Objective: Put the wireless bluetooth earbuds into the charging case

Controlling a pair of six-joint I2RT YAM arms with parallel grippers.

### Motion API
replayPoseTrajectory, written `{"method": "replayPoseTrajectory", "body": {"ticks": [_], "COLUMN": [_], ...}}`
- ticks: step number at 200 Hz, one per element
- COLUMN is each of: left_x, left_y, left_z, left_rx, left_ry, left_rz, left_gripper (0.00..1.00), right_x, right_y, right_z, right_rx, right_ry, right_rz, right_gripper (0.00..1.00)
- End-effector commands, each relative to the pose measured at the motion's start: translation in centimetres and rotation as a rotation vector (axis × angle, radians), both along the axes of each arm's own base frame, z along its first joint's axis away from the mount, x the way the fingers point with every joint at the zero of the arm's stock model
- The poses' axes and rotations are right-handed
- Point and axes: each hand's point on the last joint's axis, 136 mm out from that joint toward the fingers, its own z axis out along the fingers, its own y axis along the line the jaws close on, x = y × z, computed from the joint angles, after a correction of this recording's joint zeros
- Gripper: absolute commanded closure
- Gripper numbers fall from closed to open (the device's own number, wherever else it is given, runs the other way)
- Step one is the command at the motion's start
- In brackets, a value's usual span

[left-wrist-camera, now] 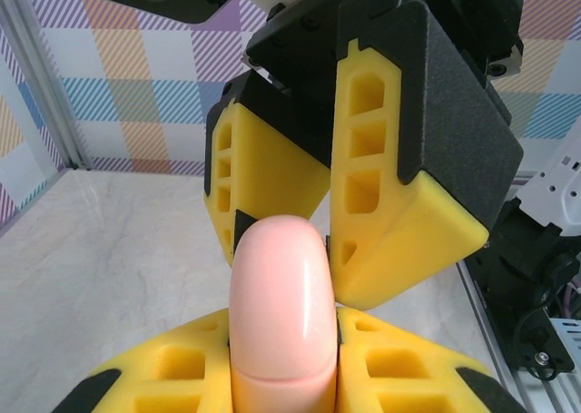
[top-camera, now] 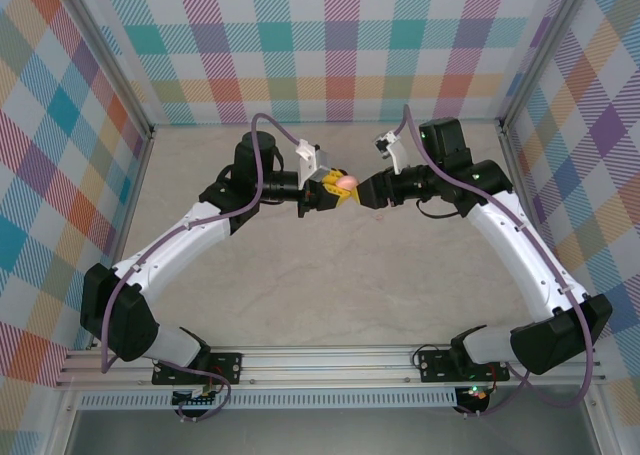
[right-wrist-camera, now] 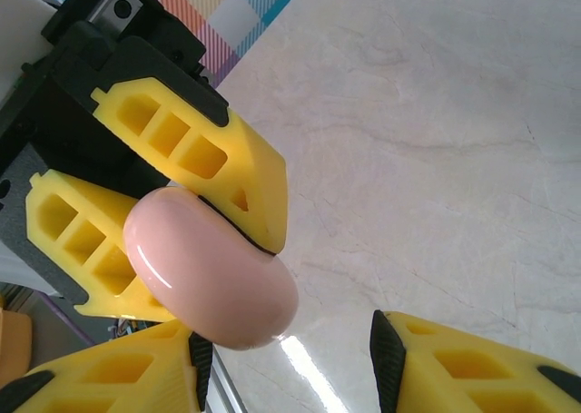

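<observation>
Open counter (top-camera: 320, 295) is left on all sides of the centre, bounded by the plaid walls (top-camera: 340, 65). The centre is obstructed mid-air: the left gripper (top-camera: 338, 190), clamped on a pink case (top-camera: 346, 182), is met closely by the right gripper (top-camera: 369, 193).

The left arm (top-camera: 190, 230) and right arm (top-camera: 520, 245) are showing white link shells between black joint housings. A purple cable (top-camera: 261, 165) is running along each. The fingers (left-wrist-camera: 427, 222) are presenting wedge-shaped yellow bodies with rectangular cut-outs and black backing.
</observation>
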Motion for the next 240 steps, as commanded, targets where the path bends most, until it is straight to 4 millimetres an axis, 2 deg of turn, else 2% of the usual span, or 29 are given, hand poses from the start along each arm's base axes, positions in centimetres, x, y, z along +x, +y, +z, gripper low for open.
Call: {"method": "replayPoseTrajectory", "body": {"ticks": [1, 153, 187, 240], "left_x": [-4.6, -5.5, -5.6, -4.1], "left_y": [-0.8, -0.9, -0.9, -1.3], "left_z": [1.3, 1.0, 1.1, 1.5], "left_rx": [-0.02, 0.008, 0.006, -0.024], "left_ry": [-0.007, 0.005, 0.004, 0.02], "left_rz": [-0.181, -0.226, -0.231, -0.155], "left_gripper": [0.86, 0.88, 0.88, 0.88], "right_x": [2.5, 3.9, 3.9, 2.9], "right_y": [-0.8, -1.5, -1.3, -0.8], "right_z": [2.3, 2.5, 1.9, 1.5], "right_rx": [0.007, -0.015, -0.021, -0.011], "right_ry": [-0.11, -0.131, -0.11, -0.084], "right_rz": [-0.102, -0.189, -0.175, -0.116], "right_gripper": [0.49, 0.49, 0.49, 0.48]}}
